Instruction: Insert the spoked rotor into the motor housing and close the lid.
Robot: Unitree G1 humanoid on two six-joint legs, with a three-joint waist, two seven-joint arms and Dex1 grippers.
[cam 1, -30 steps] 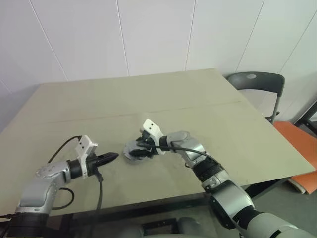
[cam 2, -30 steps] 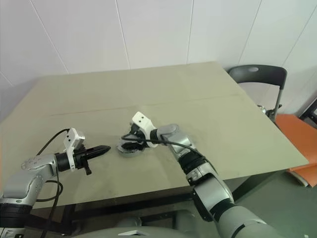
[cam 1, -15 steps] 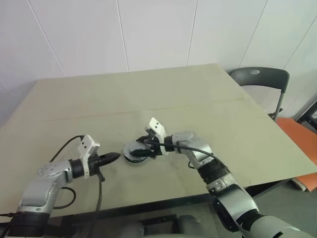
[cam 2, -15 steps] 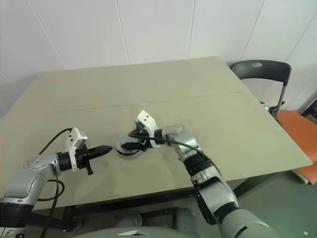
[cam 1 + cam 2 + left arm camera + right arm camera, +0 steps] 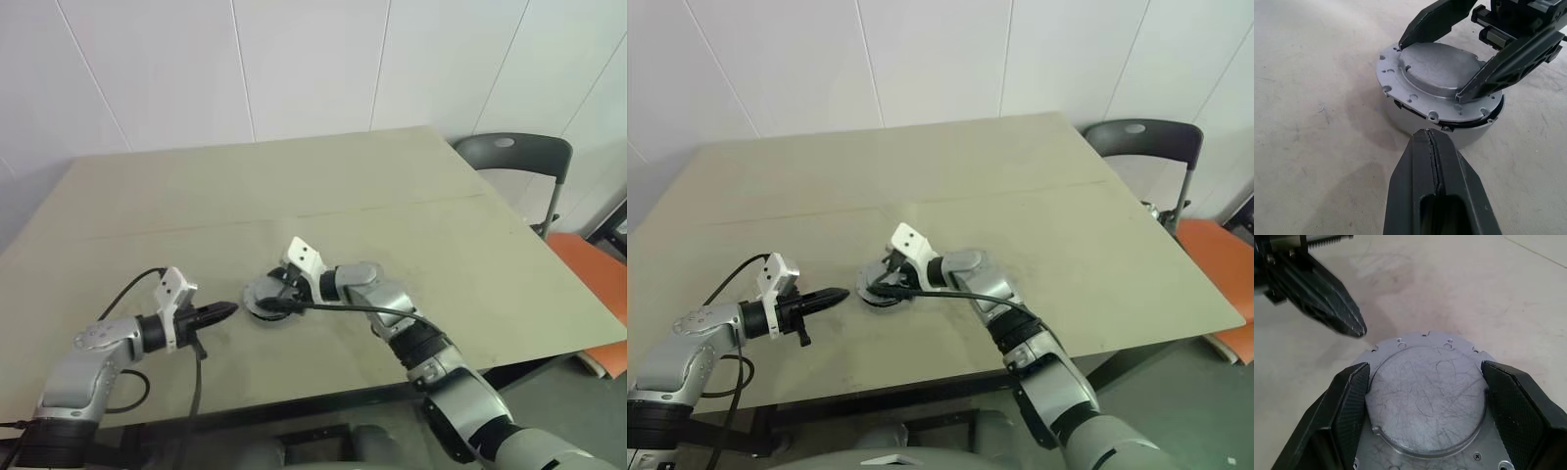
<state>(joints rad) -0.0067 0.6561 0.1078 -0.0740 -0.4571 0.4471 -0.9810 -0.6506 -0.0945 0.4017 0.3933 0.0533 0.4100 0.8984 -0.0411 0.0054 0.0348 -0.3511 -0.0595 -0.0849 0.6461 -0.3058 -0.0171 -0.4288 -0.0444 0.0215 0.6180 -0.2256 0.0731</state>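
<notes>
The silver motor housing [image 5: 1474,139] stands on the table near its front edge. The pale grey lid [image 5: 1435,66] lies on top of it, slightly askew, with a dark gap under one edge. My right gripper [image 5: 1425,366] reaches in from the right, its two black fingers [image 5: 1349,401] clamped on either side of the lid's raised round centre. Just left of the housing, my left gripper [image 5: 1428,133] is shut and empty, its tip pointing at the housing wall without touching it. The spoked rotor is hidden under the lid.
The beige table [image 5: 392,215] stretches wide behind and to both sides of the housing. A dark grey chair [image 5: 509,162] stands past the table's right corner, with an orange seat [image 5: 588,279] beside it. A black cable [image 5: 196,377] hangs from my left wrist.
The camera shifted early on. My right wrist has rolled a little while its fingers stay on the lid. The left gripper has kept still.
</notes>
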